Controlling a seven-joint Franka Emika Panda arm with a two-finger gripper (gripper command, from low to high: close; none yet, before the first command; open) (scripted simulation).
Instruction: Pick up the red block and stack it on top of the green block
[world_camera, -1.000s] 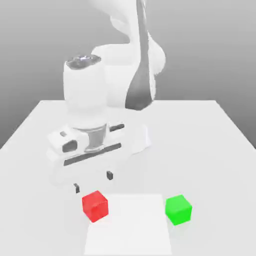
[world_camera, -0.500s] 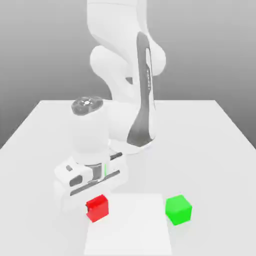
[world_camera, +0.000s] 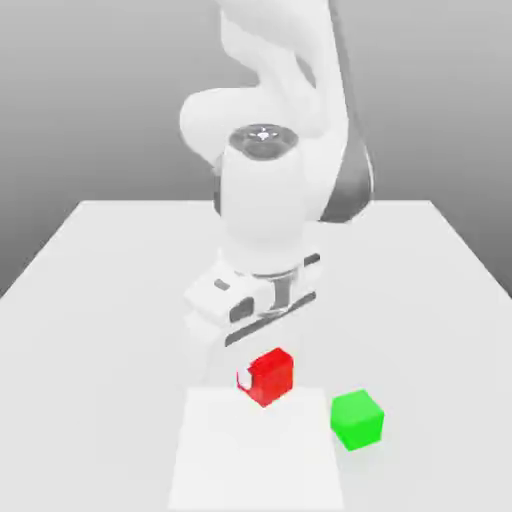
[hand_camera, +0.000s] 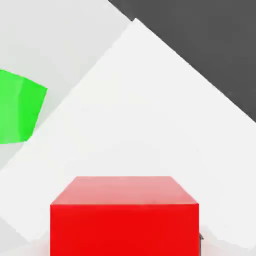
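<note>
The red block hangs a little above the table, held between the fingers of my gripper, which is shut on it. One white fingertip shows against the block's side on the exterior view's left. The green block rests on the table, lower and toward the exterior view's right of the red one, a short gap apart. In the hand view the red block sits close to the camera and the green block lies off to one side below.
A paler white square patch covers the table near its front edge, under the red block; the green block stands at its right edge. The arm's white body rises behind the gripper.
The gripper closed on the red block, lifted it off the table and carried it toward the exterior view's right, nearer the green block. The green block stayed put.
</note>
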